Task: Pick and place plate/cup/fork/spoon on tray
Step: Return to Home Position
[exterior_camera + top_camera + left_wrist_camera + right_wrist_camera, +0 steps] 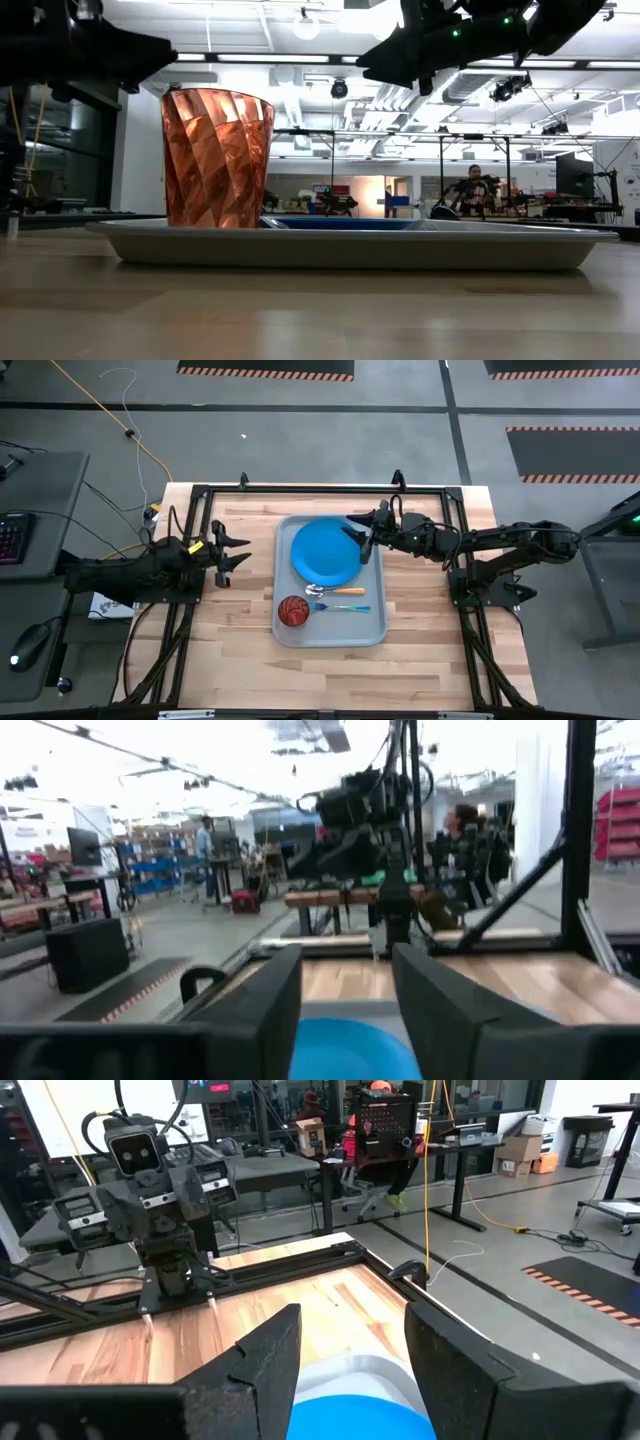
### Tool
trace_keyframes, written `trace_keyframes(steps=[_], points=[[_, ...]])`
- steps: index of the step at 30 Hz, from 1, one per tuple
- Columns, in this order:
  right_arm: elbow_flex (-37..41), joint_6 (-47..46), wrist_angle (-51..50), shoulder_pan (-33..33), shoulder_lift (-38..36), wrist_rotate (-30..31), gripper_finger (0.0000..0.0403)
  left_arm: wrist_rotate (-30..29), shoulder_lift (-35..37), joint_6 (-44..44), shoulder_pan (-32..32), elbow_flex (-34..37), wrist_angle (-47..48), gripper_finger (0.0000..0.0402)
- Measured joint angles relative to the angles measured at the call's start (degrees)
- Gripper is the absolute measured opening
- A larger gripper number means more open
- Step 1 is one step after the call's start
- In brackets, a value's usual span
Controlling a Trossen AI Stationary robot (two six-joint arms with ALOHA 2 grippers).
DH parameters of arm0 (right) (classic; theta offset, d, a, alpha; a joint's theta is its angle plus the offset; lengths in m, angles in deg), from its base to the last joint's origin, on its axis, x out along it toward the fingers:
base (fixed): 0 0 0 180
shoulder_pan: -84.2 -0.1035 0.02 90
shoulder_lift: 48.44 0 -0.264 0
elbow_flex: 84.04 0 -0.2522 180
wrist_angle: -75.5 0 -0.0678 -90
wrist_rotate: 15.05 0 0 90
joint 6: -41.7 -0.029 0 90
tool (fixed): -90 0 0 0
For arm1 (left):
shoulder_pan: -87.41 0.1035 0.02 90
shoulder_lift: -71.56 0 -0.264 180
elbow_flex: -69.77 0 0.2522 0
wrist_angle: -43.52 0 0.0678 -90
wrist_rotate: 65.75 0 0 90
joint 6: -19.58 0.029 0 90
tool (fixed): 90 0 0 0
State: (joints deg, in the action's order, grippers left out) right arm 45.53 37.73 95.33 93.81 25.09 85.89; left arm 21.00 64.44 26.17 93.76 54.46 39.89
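The left gripper [238,550] waited over the table left of the tray [340,632], its fingers partly open and empty. The tray held the plate [322,552], cup [292,610], spoon [336,591] and fork [342,607]. The right gripper [352,527] hovered over the plate's right edge, parted and holding nothing. Placing looked complete and homing was in hand. Next, the right arm needed to lift clear and retract. No writing was legible.

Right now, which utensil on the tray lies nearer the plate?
The spoon, the one with the orange-yellow handle: it lies right beside the plate. The fork, teal handle, lies beyond it, farther from the plate.
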Motion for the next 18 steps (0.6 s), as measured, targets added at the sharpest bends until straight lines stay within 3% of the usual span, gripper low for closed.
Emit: trace_keyframes(steps=[9, 18], points=[[0.0, -0.1, -0.3, 0.0, -0.6, 0.0, 0.0172, 0.0, 0.0, 0.6, 0.0, 0.0, 7.3, 0.0011], [0.0, -2.0, -6.9, 0.0, -5.2, 0.0, 0.0172, -0.3, 0.1, 1.2, 0.0, 0.9, 7.2, 0.0001]])
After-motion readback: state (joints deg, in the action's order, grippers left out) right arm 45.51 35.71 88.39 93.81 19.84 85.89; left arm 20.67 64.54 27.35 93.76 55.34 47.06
